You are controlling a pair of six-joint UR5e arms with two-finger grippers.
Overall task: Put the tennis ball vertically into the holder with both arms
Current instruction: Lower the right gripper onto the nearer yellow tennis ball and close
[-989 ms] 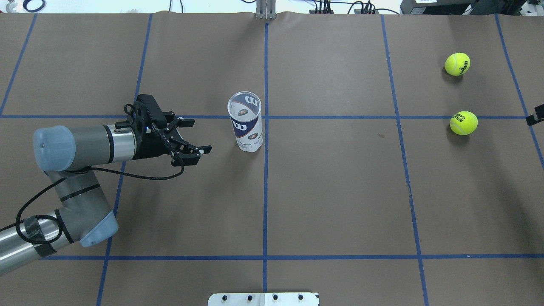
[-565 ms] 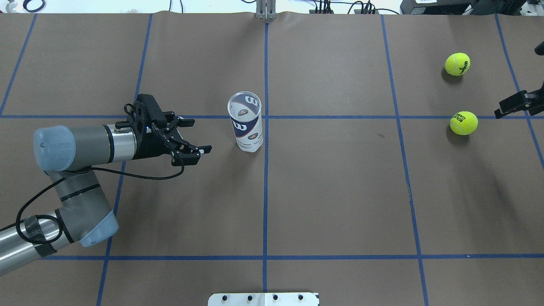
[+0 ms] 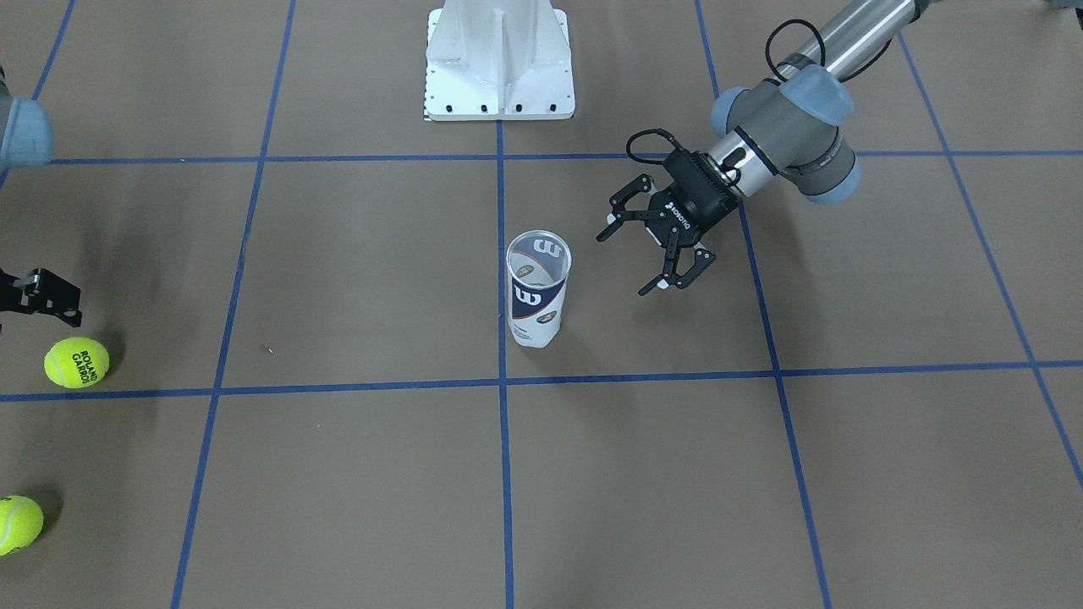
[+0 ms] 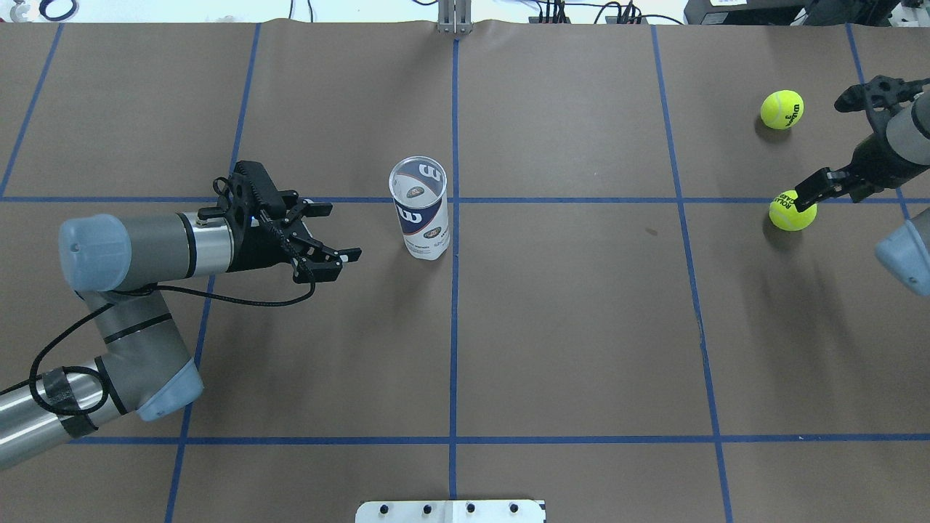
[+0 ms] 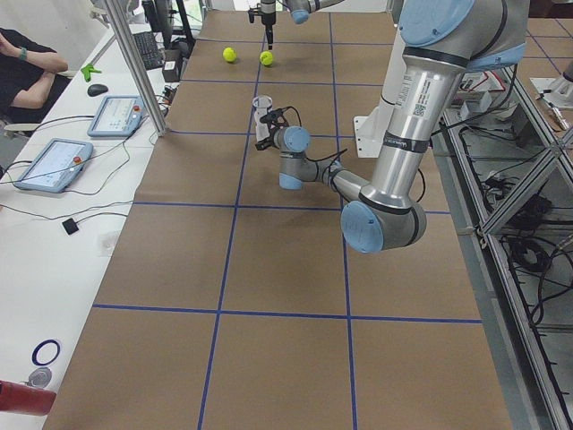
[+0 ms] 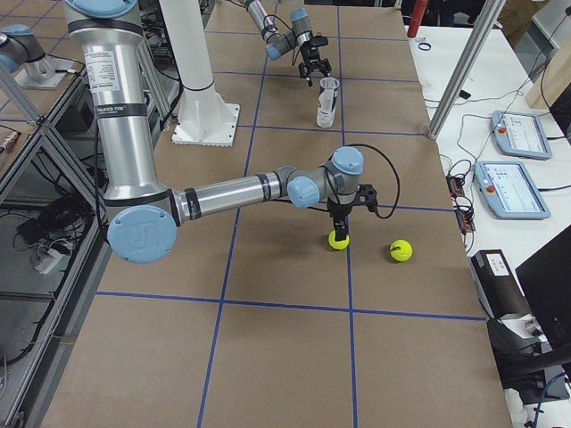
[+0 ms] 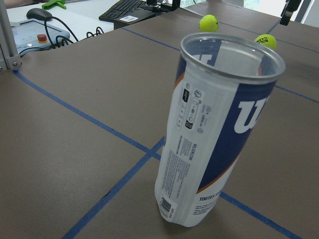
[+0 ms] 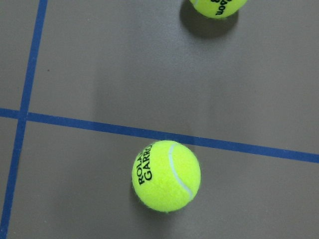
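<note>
The tennis ball [image 4: 793, 211] with the ROLAND GARROS lettering lay on the brown table [image 4: 581, 327] directly below the right gripper [image 4: 808, 197]. That gripper pointed straight down at it, a sensible stance for taking a round thing from above. The wrist view put the ball slightly low of centre, with bare table all around it, so the tool was apparently above it and not yet gripping. Its jaws were spread wide. A second ball [image 4: 782, 109] sat off to that gripper's side, well apart from the first.

The holder [image 4: 420, 218] stood upright, mouth up, just ahead of the left gripper [image 4: 341, 232]. That gripper was tilted with its fingers spread wide and empty, short of the can's wall. It was probably waiting there to steady the can, since a tall, light tube would tip easily when a ball as wide as its mouth was pressed in.
</note>
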